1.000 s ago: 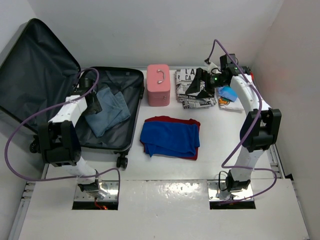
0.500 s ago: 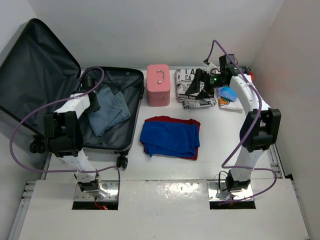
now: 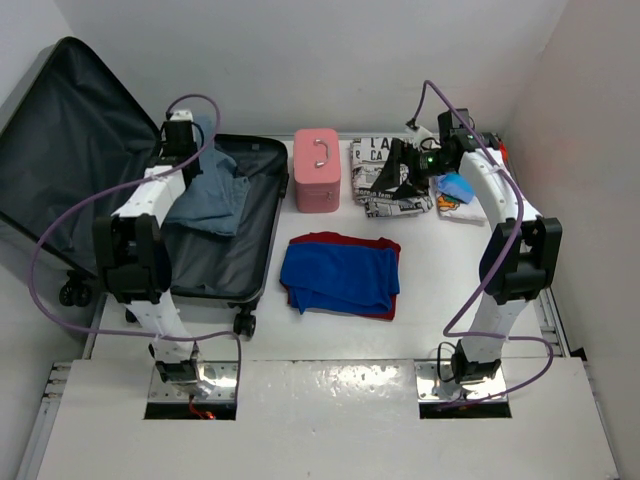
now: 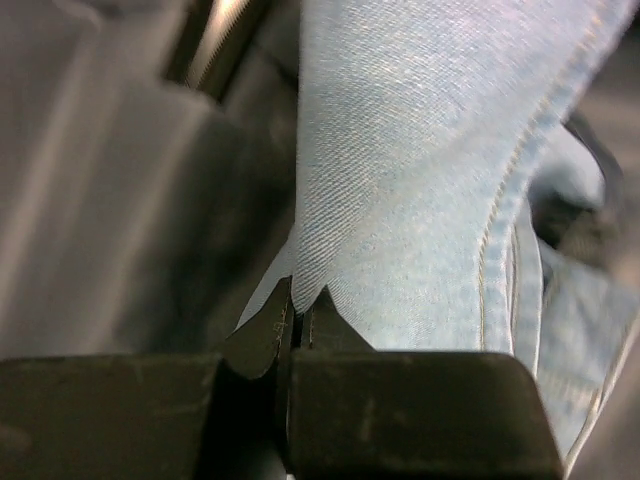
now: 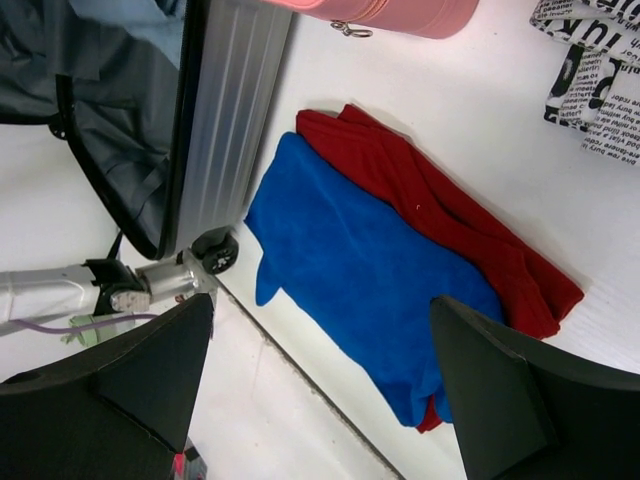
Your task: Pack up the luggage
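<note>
Top: silver-grey ribbed hard-shell suitcase (image 3: 222, 268) lies open at far-left corner of surface (image 3: 440, 290); left fingers (image 3: 183, 140) at its far edge, right fingers (image 3: 400, 168) far-right. L wrist: fingers pinched shut on pale-blue denim garment (image 4: 420, 180) (inside case). R wrist: fingers wide, empty.

Luggage (image 3: 225, 265): silver-grey ribbed hard shell w/ black lining, lying open on left of desk (image 3: 450, 270). Lid tilted back at far left; black wheels nearside.

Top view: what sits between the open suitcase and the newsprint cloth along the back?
The pink box case stands between the luggage and the newsprint cloth. The top external view shows it clearly.
</note>
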